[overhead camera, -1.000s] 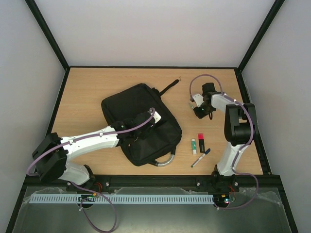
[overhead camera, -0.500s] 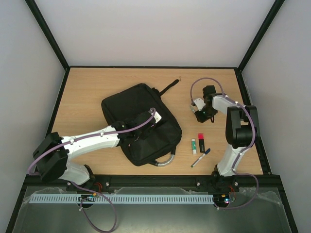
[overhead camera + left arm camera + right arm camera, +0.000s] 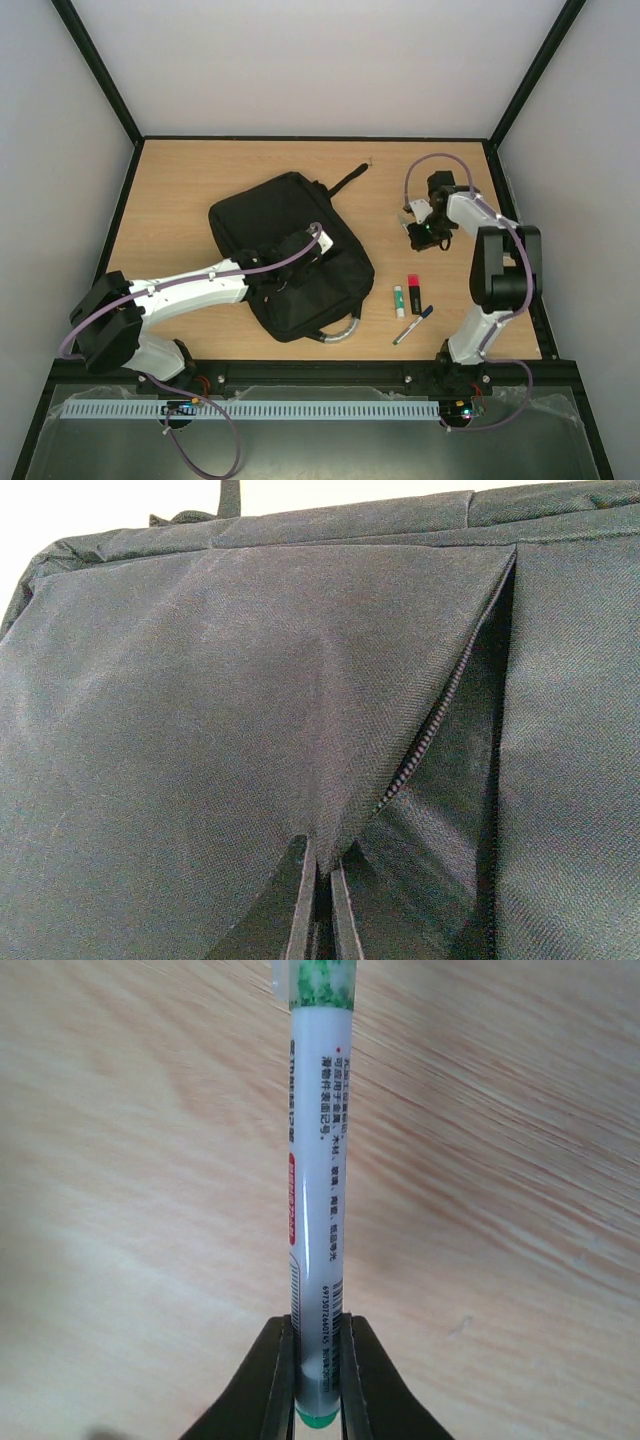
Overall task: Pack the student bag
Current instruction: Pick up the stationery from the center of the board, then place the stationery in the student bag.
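The black student bag [image 3: 285, 240] lies mid-table, its grey loop handle [image 3: 340, 331] at the near side and a black strap [image 3: 347, 181] at the far side. My left gripper [image 3: 300, 252] is shut on a fold of the bag's fabric flap [image 3: 320, 840] beside an open zipper [image 3: 440, 720]. My right gripper [image 3: 421, 236] is to the right of the bag, above the wood, shut on a white marker with green end [image 3: 318, 1210]. The marker's tip is out of frame at the top.
On the wood to the right of the bag lie a small green-capped glue stick [image 3: 399, 300], a red-and-black highlighter [image 3: 414, 292] and a blue pen [image 3: 412, 325]. Black frame rails border the table edges [image 3: 300, 138].
My right gripper has moved to the right and slightly nearer, away from the bag, with the marker. The left arm and bag have stayed put.
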### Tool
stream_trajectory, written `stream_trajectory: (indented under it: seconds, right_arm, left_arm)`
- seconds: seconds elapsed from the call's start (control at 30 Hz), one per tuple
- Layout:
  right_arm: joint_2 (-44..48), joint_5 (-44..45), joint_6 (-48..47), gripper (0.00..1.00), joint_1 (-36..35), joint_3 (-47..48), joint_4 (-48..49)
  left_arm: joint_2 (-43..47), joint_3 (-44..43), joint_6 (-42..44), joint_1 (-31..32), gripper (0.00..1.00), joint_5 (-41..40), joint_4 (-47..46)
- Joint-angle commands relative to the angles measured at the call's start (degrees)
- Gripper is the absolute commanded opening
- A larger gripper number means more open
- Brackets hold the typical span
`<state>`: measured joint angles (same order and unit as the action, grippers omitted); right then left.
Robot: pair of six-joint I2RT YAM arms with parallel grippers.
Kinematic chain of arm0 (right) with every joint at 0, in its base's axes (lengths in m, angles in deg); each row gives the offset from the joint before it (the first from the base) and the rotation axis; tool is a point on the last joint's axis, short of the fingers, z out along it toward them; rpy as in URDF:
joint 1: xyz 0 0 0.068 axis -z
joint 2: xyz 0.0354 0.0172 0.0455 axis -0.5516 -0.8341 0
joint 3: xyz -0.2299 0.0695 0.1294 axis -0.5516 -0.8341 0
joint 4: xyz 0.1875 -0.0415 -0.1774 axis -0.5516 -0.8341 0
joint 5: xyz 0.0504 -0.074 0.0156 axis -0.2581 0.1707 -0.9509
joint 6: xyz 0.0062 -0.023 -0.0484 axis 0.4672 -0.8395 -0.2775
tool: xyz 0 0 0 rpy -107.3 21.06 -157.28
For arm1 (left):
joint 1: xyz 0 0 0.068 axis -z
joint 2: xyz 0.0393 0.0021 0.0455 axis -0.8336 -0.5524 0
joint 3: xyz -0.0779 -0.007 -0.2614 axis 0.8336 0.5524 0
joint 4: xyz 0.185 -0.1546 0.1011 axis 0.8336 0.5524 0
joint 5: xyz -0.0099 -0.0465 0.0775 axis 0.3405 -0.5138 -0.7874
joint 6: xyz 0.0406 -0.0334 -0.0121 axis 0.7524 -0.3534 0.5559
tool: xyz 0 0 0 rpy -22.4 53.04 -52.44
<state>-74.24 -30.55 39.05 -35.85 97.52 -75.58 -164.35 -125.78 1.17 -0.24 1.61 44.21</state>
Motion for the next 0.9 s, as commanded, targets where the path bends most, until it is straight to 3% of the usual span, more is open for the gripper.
stream_trajectory:
  seconds: [0.0, 0.13, 0.33, 0.53, 0.87]
  right_arm:
    - [10.17, -11.69, -0.11, 0.02, -0.24, -0.42, -8.65]
    - [17.02, -21.17, -2.70, 0.01, -1.37, -3.19, -12.55]
    - [23.06, -27.74, -6.28, 0.01, -3.71, -5.45, -18.09]
    - [20.11, -29.86, -12.21, 0.01, -6.87, -7.45, -22.88]
    - [16.11, -32.92, -11.59, 0.01, -16.47, -6.11, -25.92]
  left_arm:
    - [-0.90, -1.91, -0.59, -0.22, 0.02, 0.54, -0.54]
    - [-0.97, -1.84, -0.52, -0.32, 0.02, -0.05, -0.50]
    - [-0.78, -1.81, -0.71, -0.54, 0.02, -0.67, -0.69]
    - [-1.15, -2.41, -2.36, -3.34, 0.02, 2.68, -1.60]
    - [-2.07, -2.61, -3.39, -4.57, 0.03, 2.87, -2.09]
